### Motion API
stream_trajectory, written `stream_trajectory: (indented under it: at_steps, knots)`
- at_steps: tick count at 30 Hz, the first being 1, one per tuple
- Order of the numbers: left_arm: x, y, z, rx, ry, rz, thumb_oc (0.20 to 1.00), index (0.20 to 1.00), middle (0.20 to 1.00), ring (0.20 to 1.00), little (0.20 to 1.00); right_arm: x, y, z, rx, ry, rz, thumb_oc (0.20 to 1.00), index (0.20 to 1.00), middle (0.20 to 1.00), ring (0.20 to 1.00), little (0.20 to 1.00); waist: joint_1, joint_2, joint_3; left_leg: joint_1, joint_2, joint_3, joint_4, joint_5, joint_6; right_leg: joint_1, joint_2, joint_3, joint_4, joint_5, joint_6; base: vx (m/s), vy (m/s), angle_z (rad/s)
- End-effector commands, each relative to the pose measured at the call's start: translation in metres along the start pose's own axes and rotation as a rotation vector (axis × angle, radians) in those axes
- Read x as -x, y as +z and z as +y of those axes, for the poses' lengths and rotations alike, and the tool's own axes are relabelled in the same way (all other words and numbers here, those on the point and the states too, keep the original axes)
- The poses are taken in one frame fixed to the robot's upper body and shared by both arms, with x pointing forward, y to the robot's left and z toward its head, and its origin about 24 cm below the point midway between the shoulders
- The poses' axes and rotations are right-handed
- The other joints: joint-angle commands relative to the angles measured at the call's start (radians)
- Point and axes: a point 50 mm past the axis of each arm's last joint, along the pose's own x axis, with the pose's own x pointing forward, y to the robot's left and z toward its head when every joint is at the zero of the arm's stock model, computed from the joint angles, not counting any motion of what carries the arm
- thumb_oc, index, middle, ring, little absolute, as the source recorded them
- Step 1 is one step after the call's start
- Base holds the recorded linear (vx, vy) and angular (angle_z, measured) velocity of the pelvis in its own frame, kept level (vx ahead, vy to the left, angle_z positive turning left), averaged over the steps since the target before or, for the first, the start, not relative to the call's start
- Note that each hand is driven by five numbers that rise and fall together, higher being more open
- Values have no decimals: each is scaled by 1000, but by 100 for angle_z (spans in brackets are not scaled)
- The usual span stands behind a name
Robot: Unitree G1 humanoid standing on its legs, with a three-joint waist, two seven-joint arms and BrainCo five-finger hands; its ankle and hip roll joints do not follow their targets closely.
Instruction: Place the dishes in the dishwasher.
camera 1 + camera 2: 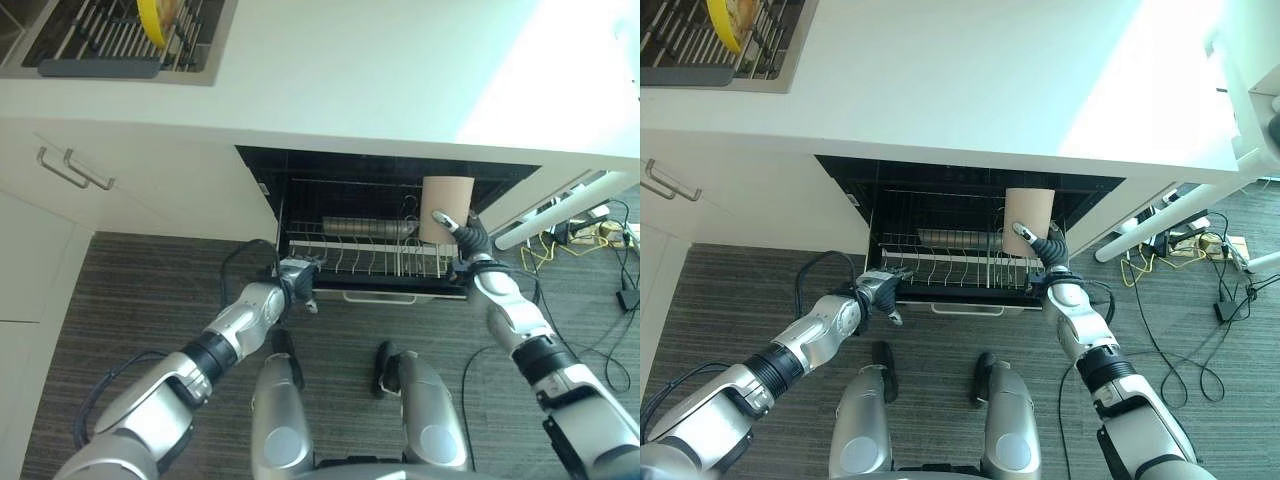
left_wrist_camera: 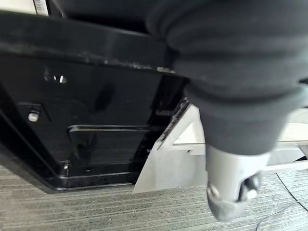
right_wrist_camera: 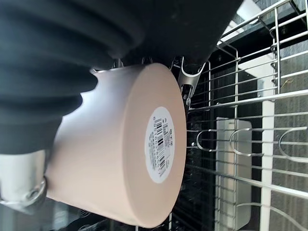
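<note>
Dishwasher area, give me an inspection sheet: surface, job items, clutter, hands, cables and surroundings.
Surface: white countertop above the open dishwasher; striped grey floor.
Job's things: beige cup held over the pulled-out wire rack; long grey item lying in the rack.
Clutter: adapter and small boxes on the floor at right.
Hands: right hand curled on the cup; left hand at the rack's front left corner, fingers unclear.
Cables: yellow and black cables on the floor at right.
Surroundings: sink holding a yellow item; cabinet handles.

One beige cup (image 1: 446,208), one wire rack (image 1: 370,258), one yellow dish (image 1: 150,22).
</note>
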Motion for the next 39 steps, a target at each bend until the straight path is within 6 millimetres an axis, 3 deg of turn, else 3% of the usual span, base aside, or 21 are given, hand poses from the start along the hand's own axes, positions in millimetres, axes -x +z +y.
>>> stream_trajectory:
  at_steps: [1,7,15,26,39]
  knots:
    - [9,-5,-30,-56,-110,2,1000,1000,1000,1000,1000,-3,14,-6,-20,25,-24,200,200,200,200,200,19,-24,-49,1,38,-66,67,-28,-69,95,-90,-27,-163,138,92,51,-46,8]
    - [15,-11,-43,-76,-153,9,1000,1000,1000,1000,1000,-2,-4,-6,-28,17,86,200,200,200,200,200,29,-42,-54,20,43,-61,69,-28,-64,130,-77,-37,-182,143,91,70,-50,6]
    - [17,-11,-44,-121,-191,-11,1000,1000,1000,1000,1000,-9,-19,-16,-87,-72,241,200,200,200,200,200,57,-54,-50,22,49,-60,106,-42,-60,170,-69,-47,-191,147,93,66,-53,-3]
    - [23,-8,-38,-202,-226,-58,1000,1000,1000,1000,1000,-22,-3,-40,-107,-148,315,200,200,200,200,200,98,-42,-32,-29,51,-92,180,-49,-56,190,-68,-57,-177,151,85,57,-37,0]
    - [37,0,-23,-253,-172,-130,1000,1000,1000,1000,1000,-27,4,-47,-96,-178,340,200,200,200,200,200,117,-20,16,-116,33,-127,267,-49,-39,169,-57,-39,-153,164,77,44,-14,2]
